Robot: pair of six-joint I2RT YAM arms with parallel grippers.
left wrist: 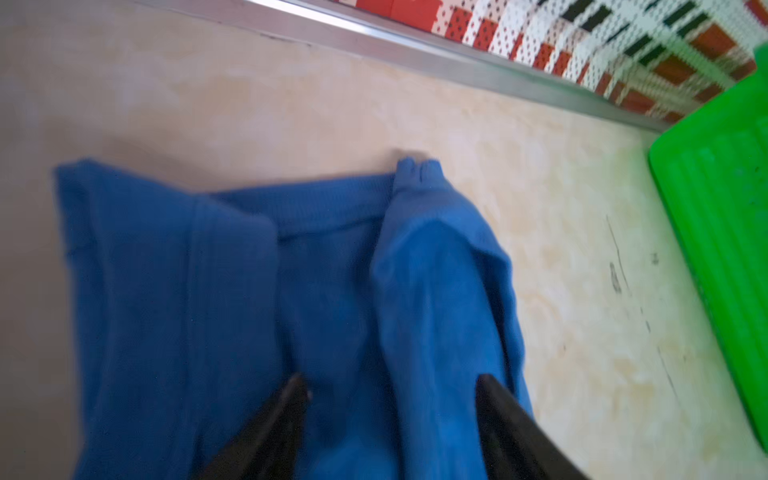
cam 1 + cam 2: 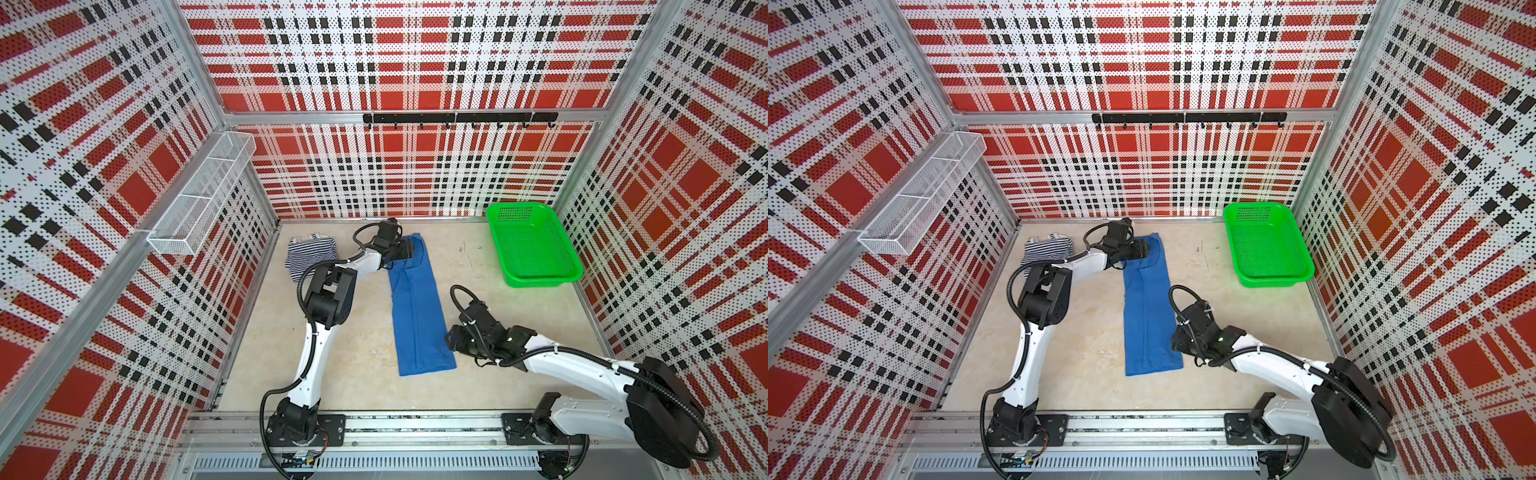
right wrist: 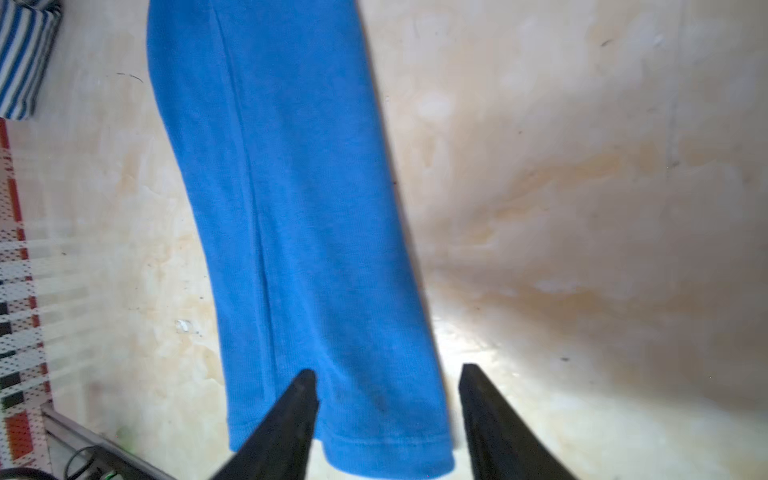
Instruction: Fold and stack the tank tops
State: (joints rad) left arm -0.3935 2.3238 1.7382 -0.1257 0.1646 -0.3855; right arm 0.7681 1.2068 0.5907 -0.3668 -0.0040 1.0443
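The royal blue tank top (image 2: 417, 307) (image 2: 1149, 307) lies on the table as a long narrow strip, folded lengthwise, running from back to front. My left gripper (image 2: 411, 249) (image 1: 390, 384) hovers over its far strap end (image 1: 316, 266) with jaws open and nothing clamped. My right gripper (image 2: 451, 338) (image 3: 388, 374) is open over the near hem corner (image 3: 374, 436), one finger above the cloth, the other above bare table. The striped tank top (image 2: 311, 253) (image 2: 1046, 249) lies folded at the back left, partly behind the left arm; a corner of it (image 3: 25, 54) appears in the right wrist view.
A green mesh basket (image 2: 534, 249) (image 2: 1268, 247) stands at the back right, its wall (image 1: 723, 232) well to the right of the blue top's far end. A white wire shelf (image 2: 199, 195) hangs on the left wall, and a black hook rail (image 2: 459, 118) runs along the back wall.
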